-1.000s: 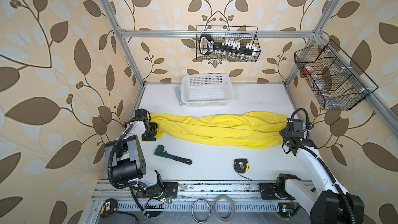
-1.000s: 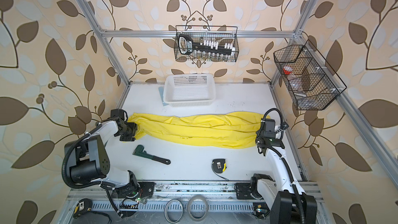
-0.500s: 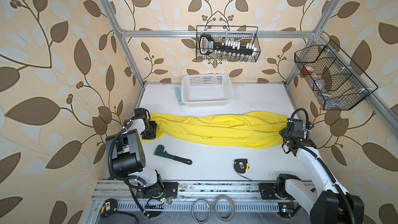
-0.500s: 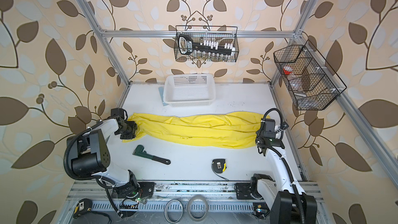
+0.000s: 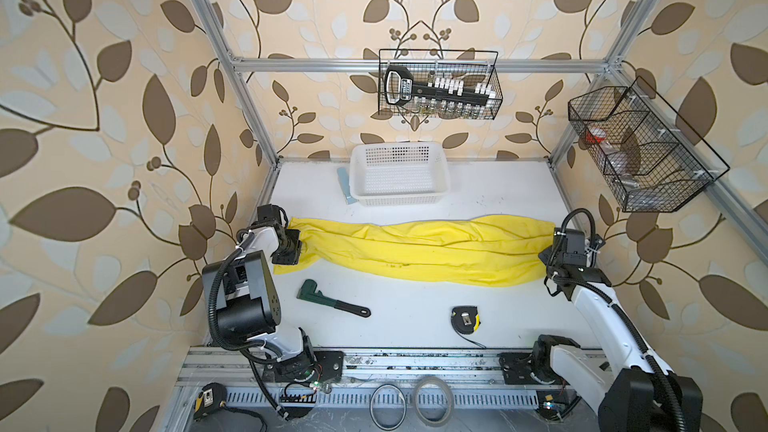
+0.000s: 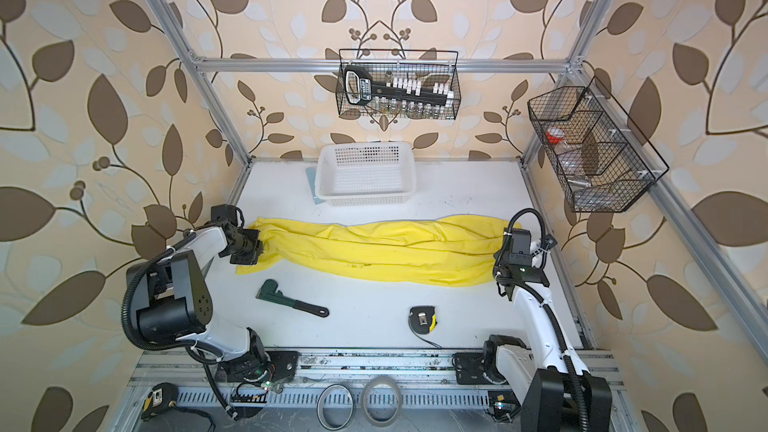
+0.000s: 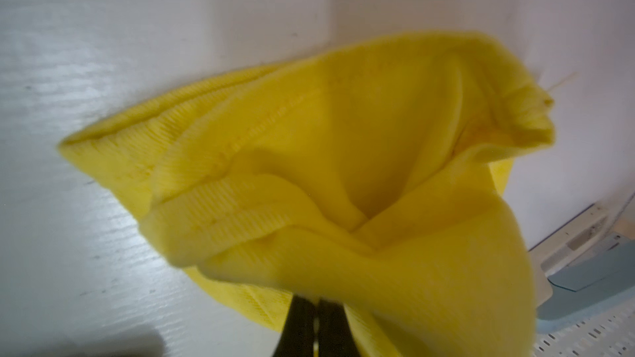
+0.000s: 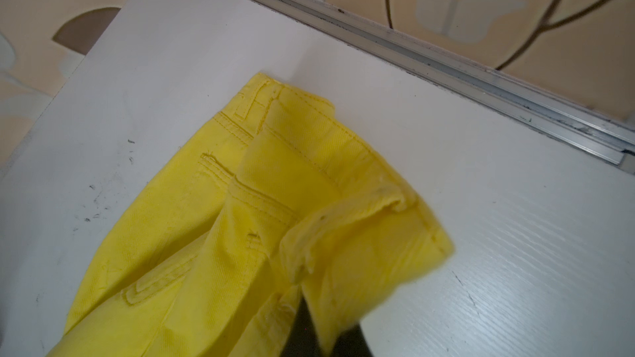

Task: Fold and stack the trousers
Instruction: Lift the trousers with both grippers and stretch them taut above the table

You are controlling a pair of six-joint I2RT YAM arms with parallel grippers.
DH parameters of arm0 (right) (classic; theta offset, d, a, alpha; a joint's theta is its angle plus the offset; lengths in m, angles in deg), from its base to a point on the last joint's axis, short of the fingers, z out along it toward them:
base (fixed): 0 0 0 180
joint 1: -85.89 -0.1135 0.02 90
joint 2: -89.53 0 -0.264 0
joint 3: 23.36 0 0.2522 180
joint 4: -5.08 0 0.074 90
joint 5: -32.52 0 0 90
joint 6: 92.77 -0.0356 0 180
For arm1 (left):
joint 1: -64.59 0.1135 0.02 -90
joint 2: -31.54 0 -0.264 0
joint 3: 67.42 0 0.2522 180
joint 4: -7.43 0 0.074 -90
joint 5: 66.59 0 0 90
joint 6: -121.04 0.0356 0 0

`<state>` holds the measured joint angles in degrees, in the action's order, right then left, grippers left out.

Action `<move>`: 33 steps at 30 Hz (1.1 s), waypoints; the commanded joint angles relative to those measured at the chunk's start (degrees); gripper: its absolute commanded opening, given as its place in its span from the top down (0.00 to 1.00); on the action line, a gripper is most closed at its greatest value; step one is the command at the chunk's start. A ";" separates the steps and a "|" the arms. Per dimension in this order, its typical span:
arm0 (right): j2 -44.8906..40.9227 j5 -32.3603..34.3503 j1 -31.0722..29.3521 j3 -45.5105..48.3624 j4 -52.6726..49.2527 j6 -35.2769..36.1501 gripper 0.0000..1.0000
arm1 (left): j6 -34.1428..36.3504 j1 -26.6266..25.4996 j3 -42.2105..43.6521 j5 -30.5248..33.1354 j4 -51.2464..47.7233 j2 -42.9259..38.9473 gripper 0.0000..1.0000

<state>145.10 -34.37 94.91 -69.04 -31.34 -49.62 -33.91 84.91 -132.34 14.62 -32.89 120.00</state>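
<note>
Table [image 5: 415,326]: white surface; it carries every item listed below.
Trousers [image 5: 424,249]: bright yellow, they lie lengthwise across the middle of the table from the left arm to the right arm, rumpled in long folds. In both top views [image 6: 386,251] they sit just in front of the white basket, apart from it.
White basket [image 5: 399,201]: perforated plastic, upright at the back of the table, centred; no cloth inside.
Left gripper [image 5: 302,245]: at the left end of the trousers. The left wrist view [image 7: 316,307] shows the jaws pressed together on a fold of the ribbed cuff [image 7: 213,207], with the cloth bunched up above them.
Right gripper [image 5: 543,255]: at the right end of the trousers. The right wrist view [image 8: 309,321] shows the jaws closed on the waistband edge, near a belt loop [image 8: 256,238]; the cloth covers most of the fingers.
Pipe wrench [image 5: 332,301]: green head, black handle, flat on the table in front of the trousers, left of centre, apart from them.
Tape measure [image 5: 465,319]: black and yellow, in front of the trousers, right of the pipe wrench, well apart from it.
</note>
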 commanded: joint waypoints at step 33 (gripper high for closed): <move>-0.67 -1.29 -6.90 -37.34 -8.46 -1.29 1.00 | 29.78 5.12 -48.53 23.45 -23.92 -14.12 1.00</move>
<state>143.66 -36.42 88.83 -101.43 -39.82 -51.30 -6.11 88.98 -177.08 35.47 -58.93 103.46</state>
